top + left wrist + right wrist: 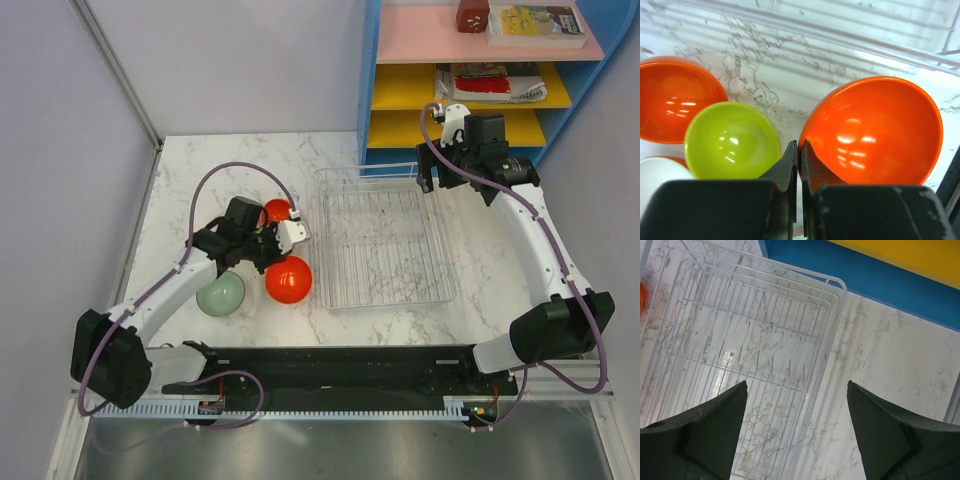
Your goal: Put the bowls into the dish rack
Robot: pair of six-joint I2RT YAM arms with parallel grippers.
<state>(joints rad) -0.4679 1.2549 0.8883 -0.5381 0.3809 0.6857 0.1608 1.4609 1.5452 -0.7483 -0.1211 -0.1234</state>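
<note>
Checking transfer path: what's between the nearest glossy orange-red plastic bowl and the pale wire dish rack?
Only bare white marble tabletop between the orange-red bowl and dish rack, as the top external and left wrist views show.

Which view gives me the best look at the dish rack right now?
Top external: the whole dish rack shows, all four edges, empty. Right wrist shows only one end, its ribs ahead of the open right gripper. Left wrist catches just a blurred wire edge along the top.
</note>
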